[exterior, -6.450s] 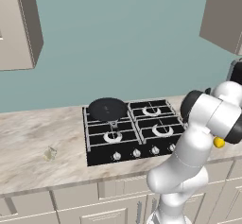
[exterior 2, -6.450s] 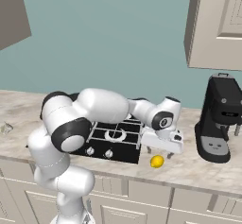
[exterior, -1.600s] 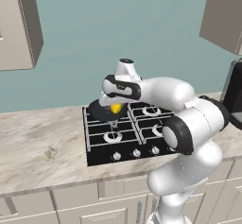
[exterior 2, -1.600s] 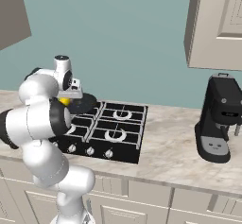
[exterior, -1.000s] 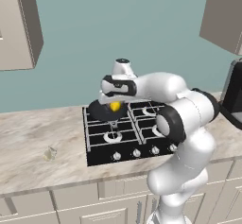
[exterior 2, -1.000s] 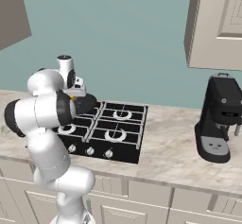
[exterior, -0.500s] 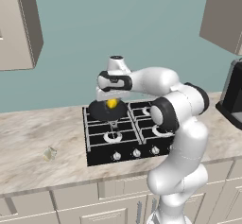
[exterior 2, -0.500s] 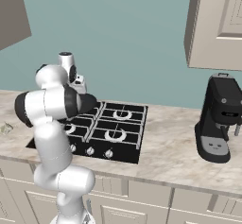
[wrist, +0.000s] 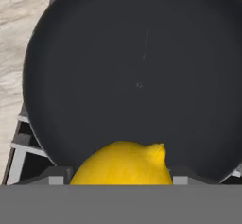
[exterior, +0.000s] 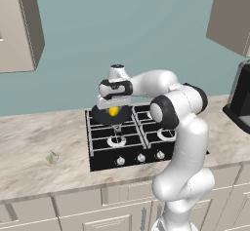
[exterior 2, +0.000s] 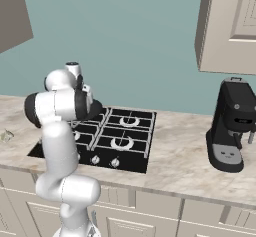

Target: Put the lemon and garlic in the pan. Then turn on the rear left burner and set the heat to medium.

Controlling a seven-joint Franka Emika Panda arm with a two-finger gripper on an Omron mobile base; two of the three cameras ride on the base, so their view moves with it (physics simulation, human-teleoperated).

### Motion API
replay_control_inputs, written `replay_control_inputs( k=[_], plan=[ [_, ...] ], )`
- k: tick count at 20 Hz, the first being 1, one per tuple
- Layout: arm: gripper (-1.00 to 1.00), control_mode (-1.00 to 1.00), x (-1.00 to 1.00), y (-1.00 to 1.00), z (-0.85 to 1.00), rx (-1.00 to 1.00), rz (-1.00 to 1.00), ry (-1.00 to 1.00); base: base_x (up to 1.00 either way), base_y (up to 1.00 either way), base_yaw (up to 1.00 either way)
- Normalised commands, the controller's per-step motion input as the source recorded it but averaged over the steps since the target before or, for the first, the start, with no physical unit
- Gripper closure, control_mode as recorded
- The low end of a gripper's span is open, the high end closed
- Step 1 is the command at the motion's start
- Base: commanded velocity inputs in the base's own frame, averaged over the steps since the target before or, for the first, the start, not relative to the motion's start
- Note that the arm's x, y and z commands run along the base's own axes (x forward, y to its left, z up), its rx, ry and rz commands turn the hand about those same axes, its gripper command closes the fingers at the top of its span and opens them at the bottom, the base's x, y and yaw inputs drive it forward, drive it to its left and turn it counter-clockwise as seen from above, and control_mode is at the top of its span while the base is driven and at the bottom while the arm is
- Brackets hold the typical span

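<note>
My gripper (exterior: 114,112) hangs just above the black pan (exterior: 125,114) and is shut on the yellow lemon (exterior: 114,111). In the hand view the lemon (wrist: 122,164) sits between the two fingertips (wrist: 59,175) with the bare pan (wrist: 137,76) below it. The pan rests on the rear left burner, which it hides. Its rim (exterior 2: 96,109) peeks out behind my arm in the right base view. The garlic (exterior: 50,158) lies on the counter left of the cooktop, far from the gripper, and is at the left edge (exterior 2: 6,135) in the right base view.
The black cooktop (exterior: 146,142) has a row of knobs (exterior: 140,158) along its front edge. A black coffee machine (exterior 2: 231,126) stands on the counter to the right. Wall cabinets and a range hood hang above.
The gripper has stayed over the pan with the lemon in it, shifting slightly left. The arm's elbow has swung left, closer to the stove.
</note>
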Motion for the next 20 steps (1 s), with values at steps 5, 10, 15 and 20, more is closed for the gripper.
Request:
replay_control_inputs(
  k=[5, 10, 15, 20],
  plan=[
    [1.0, -1.0, 0.13, 0.0, -0.34, 0.0, -0.01, 0.0, 0.0, 0.0, 0.0],
    [1.0, -1.0, 0.13, 0.0, -0.31, 0.0, -0.02, 0.0, 0.0, 0.0, 0.0],
    [1.0, -1.0, 0.09, 0.0, -0.12, 0.0, -0.05, 0.0, 0.0, 0.0, 0.0],
    [-1.0, -1.0, 0.0, 0.0, 0.0, 0.0, 0.0, 0.0, 0.0, 0.0, 0.0]
  ],
)
